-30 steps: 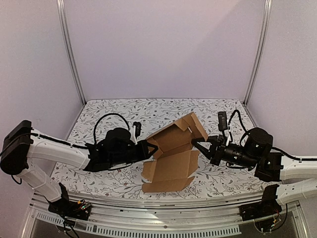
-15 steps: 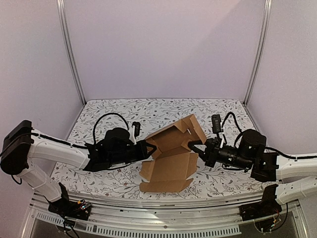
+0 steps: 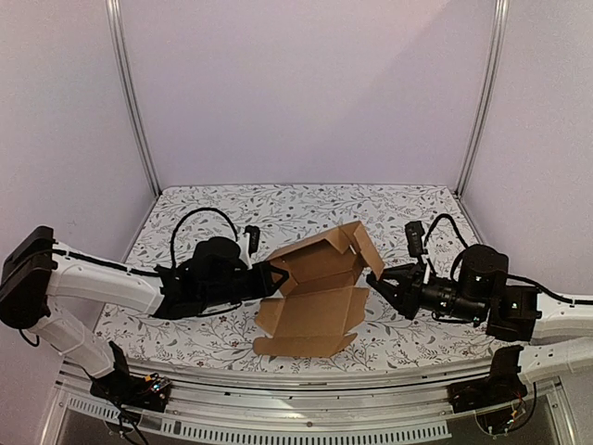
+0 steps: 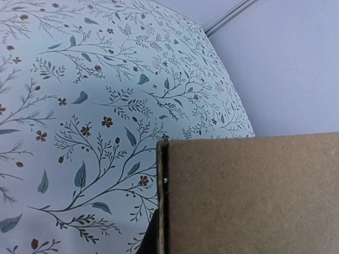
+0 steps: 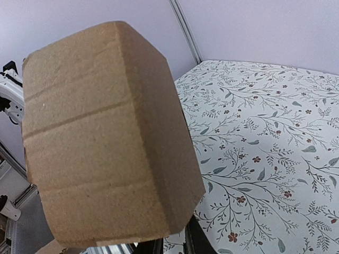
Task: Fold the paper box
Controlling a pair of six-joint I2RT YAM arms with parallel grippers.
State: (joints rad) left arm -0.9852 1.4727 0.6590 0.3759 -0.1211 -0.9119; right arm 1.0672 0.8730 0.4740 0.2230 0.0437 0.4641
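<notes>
Here's the box [image 3: 310, 311], plain brown cardboard, sitting open in the middle of the flowered desk [image 3: 222, 209], right between my two arms. Its near panel lies low toward the front edge, and the far part stands tilted up behind it, with a flap [image 3: 364, 246] sticking up at the right corner.

My left claw [image 3: 271, 278] reaches in from the left and is pinched narrow on the box's left edge. From that wrist, the cardboard fills the lower right of the view, its cut edge running straight up and down, with the desk's leaf pattern off to the left.

My right claw [image 3: 378, 278] comes in from the right, its tip just at the raised flap. From that wrist, the creased flap looms large and blocks much of the left half of the view, and only dark bits of my fingers show beneath it. I can't tell whether this claw is gripping the flap or standing loose beside it.
</notes>
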